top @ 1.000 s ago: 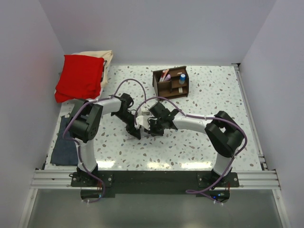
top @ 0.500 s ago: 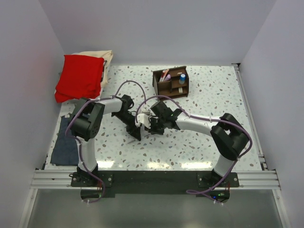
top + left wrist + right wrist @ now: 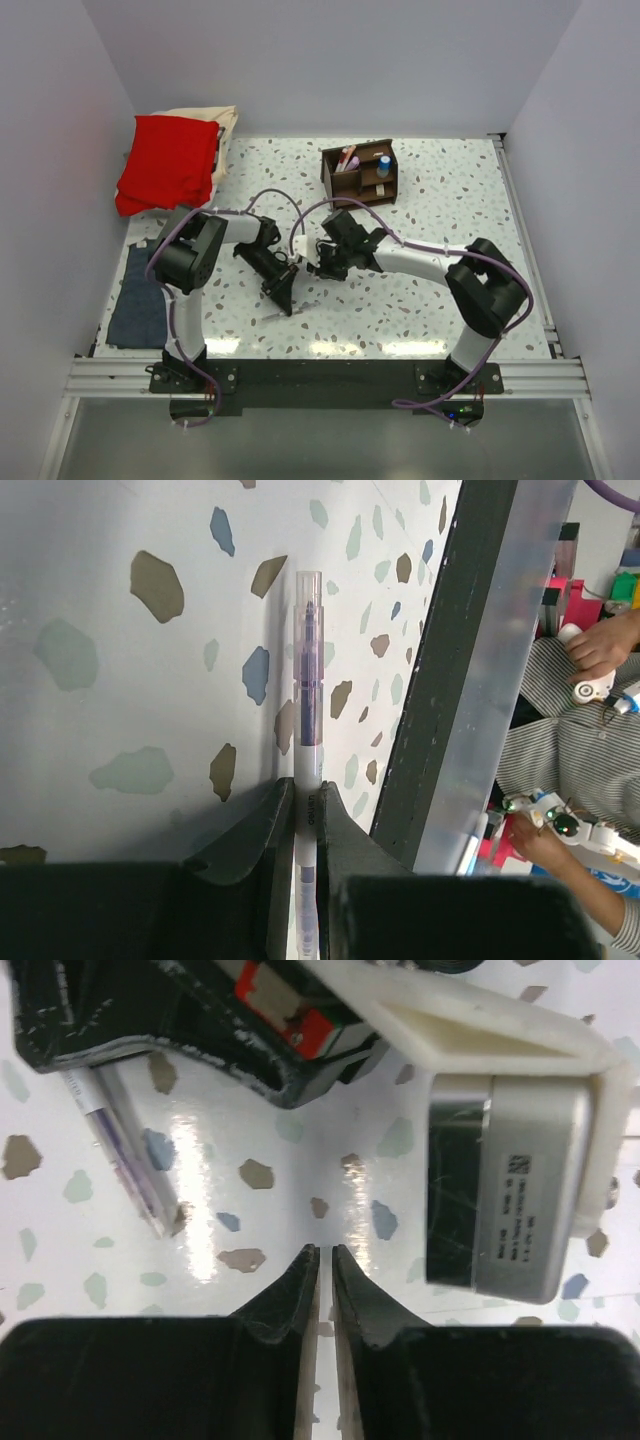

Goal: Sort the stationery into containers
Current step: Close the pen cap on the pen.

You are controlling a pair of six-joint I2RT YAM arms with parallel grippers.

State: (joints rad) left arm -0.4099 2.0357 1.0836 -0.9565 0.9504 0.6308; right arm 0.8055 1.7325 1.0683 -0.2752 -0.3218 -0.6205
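Pen (image 3: 307,680) (clear slim barrel) clamped in left fingers (image 3: 258,832); right fingers (image 3: 290,1295) barely ajar, empty.

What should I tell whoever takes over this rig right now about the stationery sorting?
Left gripper: shut on a clear purple-cored pen, down at the tabletop.
Right gripper: barely parted, empty, beside the left one.
Done: organizer at the far side holds pink-red pens and a blue-and-white cylinder.
Left to do: lift this pen into a compartment.
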